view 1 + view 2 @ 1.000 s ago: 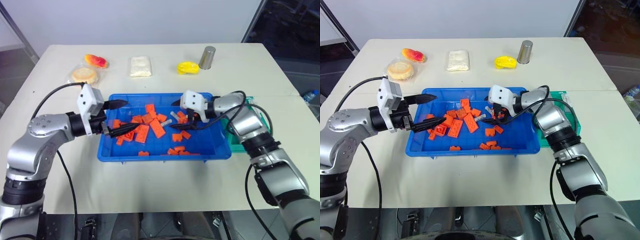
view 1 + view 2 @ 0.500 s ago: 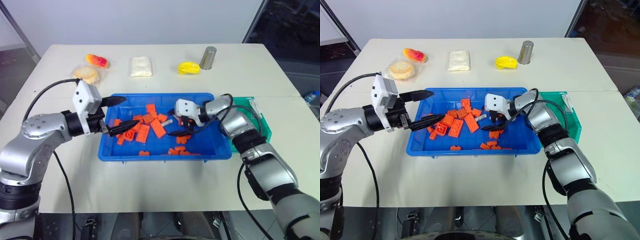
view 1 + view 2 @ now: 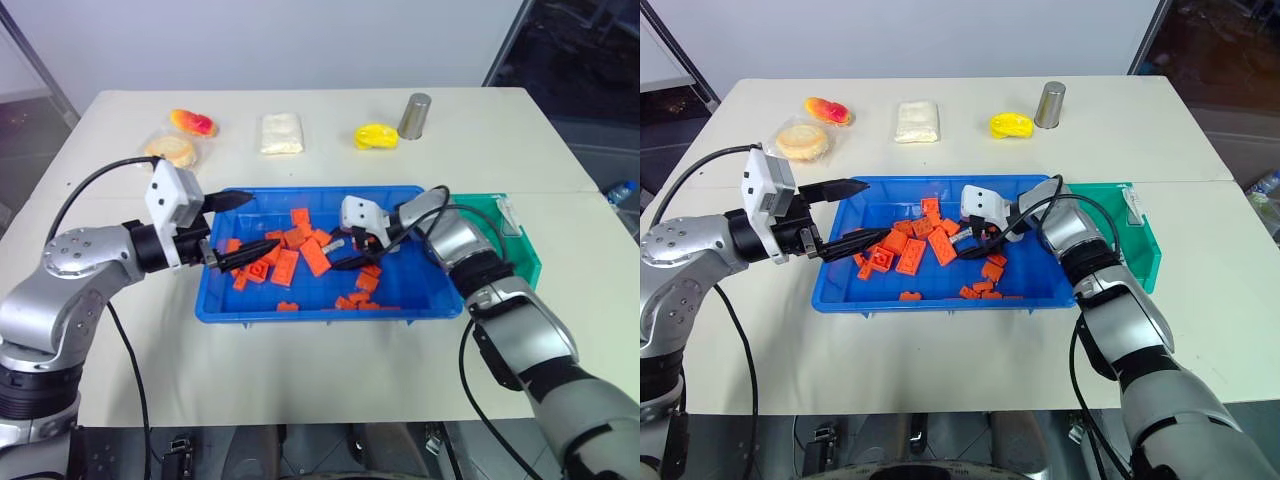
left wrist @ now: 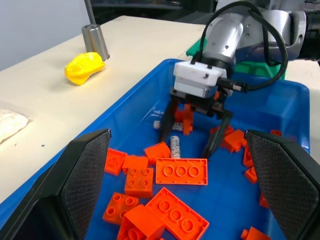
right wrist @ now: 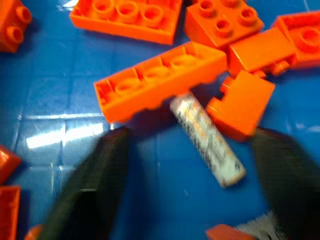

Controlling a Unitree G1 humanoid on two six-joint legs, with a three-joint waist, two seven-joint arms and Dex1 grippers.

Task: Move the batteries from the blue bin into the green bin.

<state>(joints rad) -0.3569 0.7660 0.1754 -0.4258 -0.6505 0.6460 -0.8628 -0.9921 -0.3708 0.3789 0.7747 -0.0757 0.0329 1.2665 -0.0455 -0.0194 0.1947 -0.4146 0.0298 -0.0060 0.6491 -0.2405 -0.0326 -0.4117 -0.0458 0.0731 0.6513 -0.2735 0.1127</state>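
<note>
The blue bin point(image 3: 320, 314) sits mid-table, strewn with orange bricks point(image 3: 313, 256). Two slim silver-white batteries lie on its floor among them, one also seen in the right wrist view as the battery point(image 5: 207, 140). My right gripper point(image 4: 185, 146) points down into the bin, open, one finger on each side of that battery with a gap at both. My left gripper point(image 3: 262, 225) hovers open over the bin's left end, holding nothing. The green bin point(image 3: 522, 250) stands against the blue bin's right side.
Along the table's far edge stand a metal can point(image 3: 414, 115), a yellow toy point(image 3: 376, 135), a white packet point(image 3: 281, 132), a wrapped bun point(image 3: 170, 150) and a red-yellow toy point(image 3: 192, 122). The right arm's cable loops over the blue bin's right end.
My right gripper has swung left and sunk into the blue bin, coming down astride one battery, and its fingers have narrowed. The left arm has risen slightly.
</note>
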